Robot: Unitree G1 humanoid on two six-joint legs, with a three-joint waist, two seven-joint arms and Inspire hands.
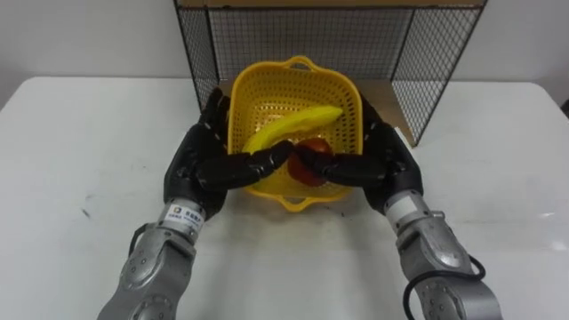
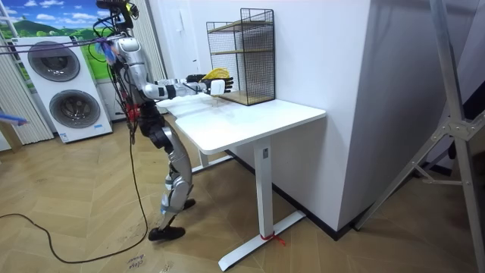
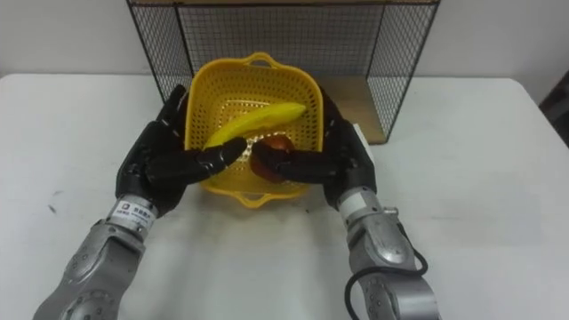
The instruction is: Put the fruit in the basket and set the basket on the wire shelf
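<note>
A yellow plastic basket (image 1: 253, 98) (image 3: 213, 84) sits just in front of the black wire shelf (image 1: 302, 36) (image 2: 242, 53). Inside it lie a yellow banana (image 1: 298, 123) and a red fruit (image 1: 315, 148), partly hidden by my thumbs. My left hand (image 1: 209, 164) grips the basket's left wall, fingers outside and thumb over the near rim. My right hand (image 1: 382, 160) holds the right wall the same way. I cannot tell whether the basket rests on the table or hangs just above it.
The white table (image 1: 89, 133) stretches wide on both sides of the basket. The shelf's wooden bottom board (image 1: 387, 98) lies right behind the basket, mesh walls at its sides. I stand at the table's long side, arms stretched forward; washing machines (image 2: 64, 91) stand behind me.
</note>
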